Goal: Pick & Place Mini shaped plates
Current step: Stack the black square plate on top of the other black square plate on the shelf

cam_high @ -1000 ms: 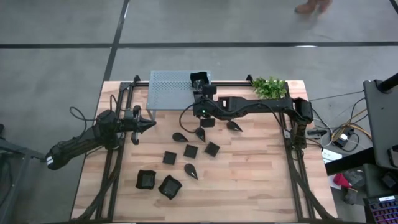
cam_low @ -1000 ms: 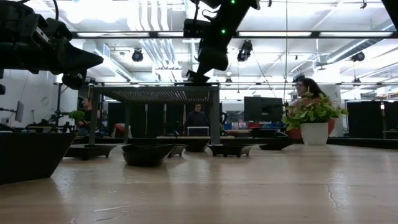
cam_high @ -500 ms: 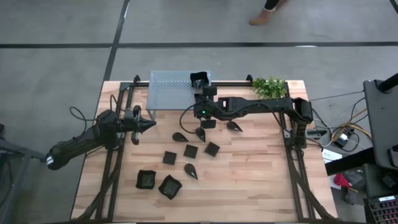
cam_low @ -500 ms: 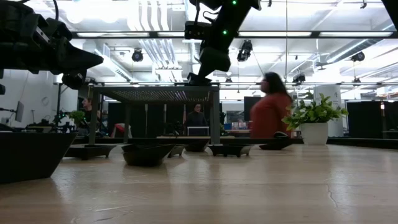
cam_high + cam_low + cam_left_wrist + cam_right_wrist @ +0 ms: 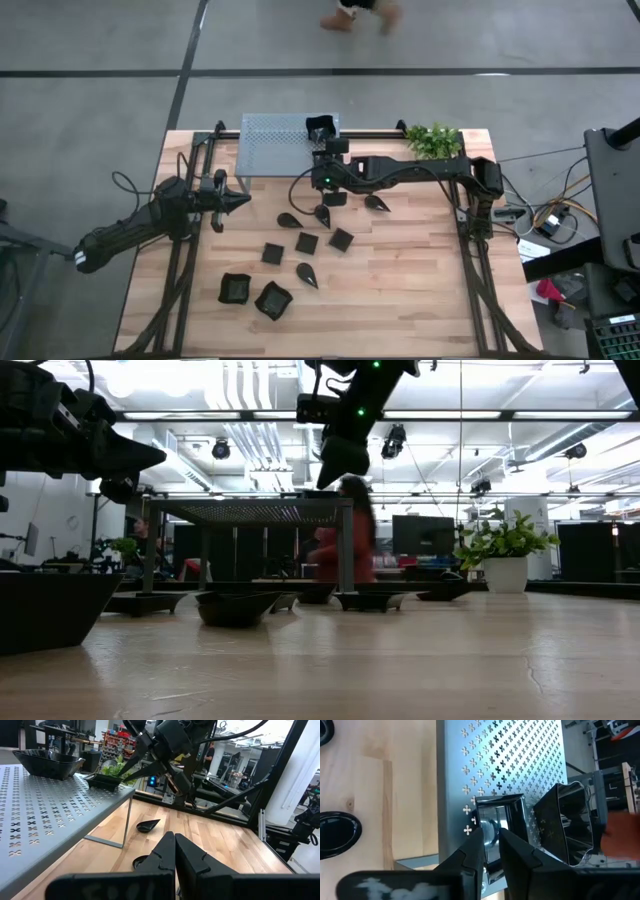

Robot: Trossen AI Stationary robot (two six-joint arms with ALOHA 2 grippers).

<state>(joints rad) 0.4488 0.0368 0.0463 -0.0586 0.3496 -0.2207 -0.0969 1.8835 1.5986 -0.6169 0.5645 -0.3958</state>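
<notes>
The right hand, fingers slightly spread, hovers over a flat square plate lying on the grey shelf. The left hand, pressed together, waits beside the shelf.

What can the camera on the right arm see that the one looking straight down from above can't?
Only the right wrist view shows a flat square plate lying on the perforated shelf, with the right pincer slightly parted over it.

Only the high view shows the left pincer waiting shut at the table's left, most of the plates scattered on the table and the plant.

Both show the shelf and a wavy-rimmed plate on it.
</notes>
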